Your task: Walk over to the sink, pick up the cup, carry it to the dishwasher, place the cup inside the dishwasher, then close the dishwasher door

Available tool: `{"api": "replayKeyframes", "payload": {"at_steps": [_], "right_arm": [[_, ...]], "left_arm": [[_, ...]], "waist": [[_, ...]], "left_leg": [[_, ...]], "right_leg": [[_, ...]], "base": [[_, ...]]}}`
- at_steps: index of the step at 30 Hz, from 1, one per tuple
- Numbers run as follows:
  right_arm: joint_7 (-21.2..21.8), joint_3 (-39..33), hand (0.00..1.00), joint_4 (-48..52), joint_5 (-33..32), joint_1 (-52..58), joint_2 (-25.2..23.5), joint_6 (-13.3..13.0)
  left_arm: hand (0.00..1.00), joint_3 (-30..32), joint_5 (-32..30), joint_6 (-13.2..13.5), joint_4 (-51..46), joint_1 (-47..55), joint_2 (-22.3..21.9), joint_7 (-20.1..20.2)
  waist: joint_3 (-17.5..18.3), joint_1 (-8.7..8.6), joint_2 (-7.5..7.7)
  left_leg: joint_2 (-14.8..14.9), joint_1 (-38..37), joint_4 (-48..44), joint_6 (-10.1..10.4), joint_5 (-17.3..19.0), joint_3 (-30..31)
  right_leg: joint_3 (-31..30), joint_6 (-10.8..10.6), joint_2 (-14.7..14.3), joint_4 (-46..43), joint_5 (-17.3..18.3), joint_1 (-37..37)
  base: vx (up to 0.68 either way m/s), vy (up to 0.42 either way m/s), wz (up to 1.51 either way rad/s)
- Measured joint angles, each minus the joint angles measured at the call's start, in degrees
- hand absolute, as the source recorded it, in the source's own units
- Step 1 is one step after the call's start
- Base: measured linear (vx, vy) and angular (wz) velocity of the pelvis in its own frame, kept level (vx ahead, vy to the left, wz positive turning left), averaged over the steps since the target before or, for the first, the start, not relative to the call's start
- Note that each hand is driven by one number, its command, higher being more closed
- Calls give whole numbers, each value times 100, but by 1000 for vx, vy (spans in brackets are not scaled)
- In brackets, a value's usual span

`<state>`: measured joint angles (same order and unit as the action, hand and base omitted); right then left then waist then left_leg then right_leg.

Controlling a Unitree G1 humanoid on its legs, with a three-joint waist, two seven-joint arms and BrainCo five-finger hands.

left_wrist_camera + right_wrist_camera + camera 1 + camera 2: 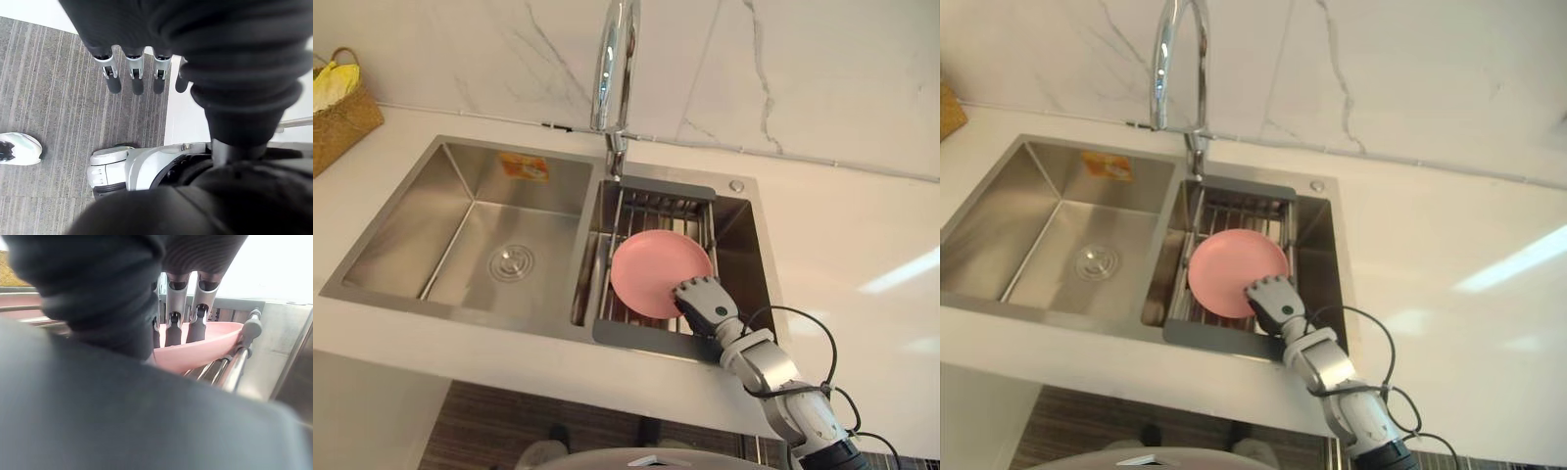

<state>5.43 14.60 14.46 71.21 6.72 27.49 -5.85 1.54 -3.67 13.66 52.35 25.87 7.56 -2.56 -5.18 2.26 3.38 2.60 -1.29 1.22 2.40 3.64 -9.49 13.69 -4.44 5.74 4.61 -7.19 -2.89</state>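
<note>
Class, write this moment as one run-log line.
place: sink | right robot hand: at rim of pink dish on rack, grip unclear | left robot hand: open, over floor

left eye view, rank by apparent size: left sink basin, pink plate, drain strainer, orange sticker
1. left sink basin, by far the largest.
2. pink plate, resting on the rack in the right basin.
3. drain strainer and orange sticker look about alike, so they are not ranked against each other.

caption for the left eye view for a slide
The right robot hand at the pink plate on the rack in the sink.
</note>
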Motion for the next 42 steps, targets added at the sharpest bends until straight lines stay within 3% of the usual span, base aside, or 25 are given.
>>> {"api": "replayKeyframes", "payload": {"at_steps": [3, 7, 9, 12, 19, 25, 42], "right_arm": [[-64, -2, 100, -126, -190, -20, -8, 5], [-75, -199, 100, -185, -534, -11, -123, 11], [-75, -260, 100, -180, -670, -13, -122, 3], [-105, -471, 100, -1, -970, -7, -126, -25], [-818, -1587, 100, 924, -1815, -57, -213, -184], [-1160, -1786, 100, 968, -2245, -70, -213, -414], [-1076, -2215, 100, 969, -2940, -81, -229, -521]], "left_arm": [[0, 37, -261, -135, 207, -226, 164, -405], [0, 22, -441, 13, 110, -204, 347, -418], [0, 28, -445, 25, 110, -201, 347, -420], [0, 47, -447, 23, 115, -186, 306, -433], [0, 83, -448, 55, 128, -176, 198, -526], [0, 132, -450, 100, 129, -140, 121, -613], [0, 291, -558, 122, 237, -154, -27, -656]], "waist": [[42, 7, 48], [106, -3, 209], [109, 1, 213], [90, -17, 175], [90, -98, 80], [98, -207, 41], [150, -357, -70]], "left_leg": [[13, 2, 18, 7, -47, 6], [-18, -73, 117, -33, -134, -5], [-30, -82, 120, -39, -139, -4], [-33, -100, 117, -39, -138, 6], [-11, -183, 145, -28, -129, -4], [-15, -245, 210, -41, -144, -25], [-19, -391, 297, -24, -152, -57]], "right_leg": [[42, 2, -5, 0, 0, 9], [55, 4, 14, 1, -6, 20], [55, -1, 24, 1, -8, 26], [59, -4, 25, 1, -5, 48], [17, 1, 1, 1, -4, 98], [-12, 4, -4, 0, -6, 112], [-26, 6, -8, 1, -1, 201]], "base": [[-18, -10, 6], [-6, -4, 1], [0, 0, 0], [0, 0, 0], [-9, -3, -3], [-22, -3, -3], [-12, -4, -1]]}}
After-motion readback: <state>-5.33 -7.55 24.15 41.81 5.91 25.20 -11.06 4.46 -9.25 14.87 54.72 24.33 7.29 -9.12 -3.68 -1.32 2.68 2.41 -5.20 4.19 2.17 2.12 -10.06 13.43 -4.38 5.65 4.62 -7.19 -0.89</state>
